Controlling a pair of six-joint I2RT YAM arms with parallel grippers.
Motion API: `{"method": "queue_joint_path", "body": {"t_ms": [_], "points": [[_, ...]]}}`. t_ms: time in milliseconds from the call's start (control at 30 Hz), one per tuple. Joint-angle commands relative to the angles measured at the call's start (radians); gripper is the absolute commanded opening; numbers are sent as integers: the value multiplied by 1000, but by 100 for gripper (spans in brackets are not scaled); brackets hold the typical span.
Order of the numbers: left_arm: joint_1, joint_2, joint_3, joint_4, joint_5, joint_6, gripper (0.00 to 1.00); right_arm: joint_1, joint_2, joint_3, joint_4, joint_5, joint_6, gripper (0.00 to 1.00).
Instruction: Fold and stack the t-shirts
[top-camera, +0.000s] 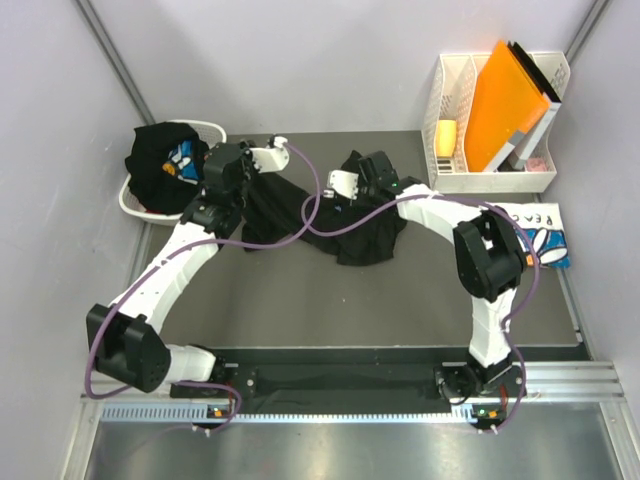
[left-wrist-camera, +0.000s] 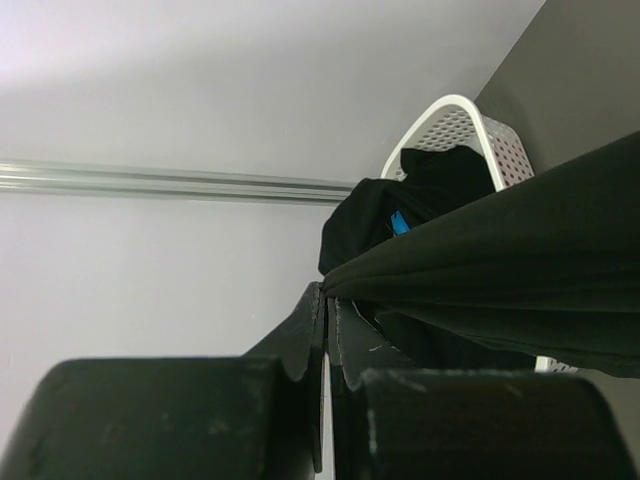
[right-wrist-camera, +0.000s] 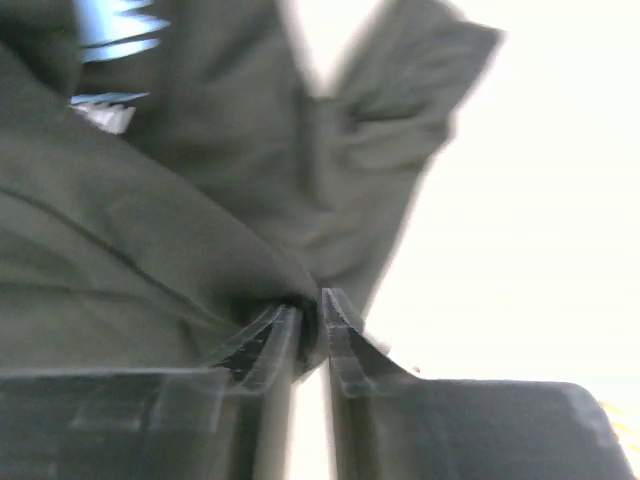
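Left end effector (left-wrist-camera: 326, 296) clamped on black tee (left-wrist-camera: 520, 262); right end effector (right-wrist-camera: 312, 302) opening on same tee, view blurred.

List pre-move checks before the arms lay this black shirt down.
1. Left gripper shut on black tee: ok.
2. Right gripper shut on the same tee: not ok, it is opening.
3. Tee spread flat between the grippers: not ok, bunched and sagging.
4. Purple cable clear of the cloth: cannot tell, it crosses the tee in the top view.
5. Folded white tee lies apart from the black one, off to the right: ok.
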Motion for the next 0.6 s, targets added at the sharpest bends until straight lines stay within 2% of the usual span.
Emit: {"method": "queue_joint_path", "body": {"t_ms": [0,67,167,333,567], "points": [[-4,-51,0,25,-32,-19,0,-7,25,-55,323,140,-31,40],[-7,-51,-3,22,-48,-19,0,-14,10,-85,323,122,-22,75],[-9,-54,-3,21,-60,-16,0,-29,-59,-128,285,31,-18,80],[-14,-58,-3,18,-68,-16,0,-62,-199,-156,57,-87,32,79],[-32,-44,14,18,-75,-11,0,-53,-453,-395,-131,-205,-79,77]]}}
